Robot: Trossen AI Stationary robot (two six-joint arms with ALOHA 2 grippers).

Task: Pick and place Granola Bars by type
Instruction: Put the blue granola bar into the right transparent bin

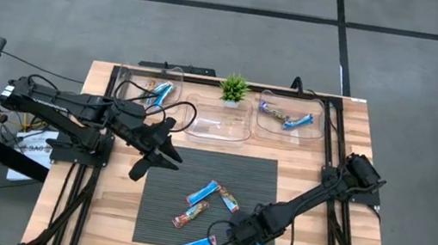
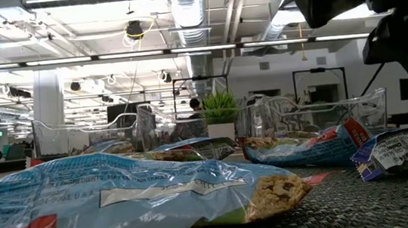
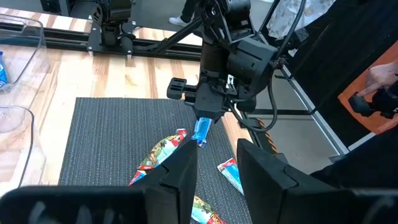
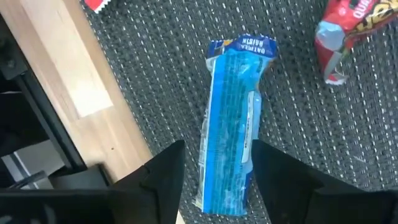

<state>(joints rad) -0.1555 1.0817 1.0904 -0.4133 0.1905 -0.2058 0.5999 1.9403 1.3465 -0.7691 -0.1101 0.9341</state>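
Right tool (image 4: 211, 165) hovers over blue granola bar (image 4: 233, 124) on dark mat (image 4: 348, 143).

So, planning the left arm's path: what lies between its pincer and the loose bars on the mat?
Only bare dark ribbed mat between the left pincer and the nearest shiny blue wrapped bar, per the high view.

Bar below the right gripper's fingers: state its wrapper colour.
Bright blue bar; the right wrist view shows it best.
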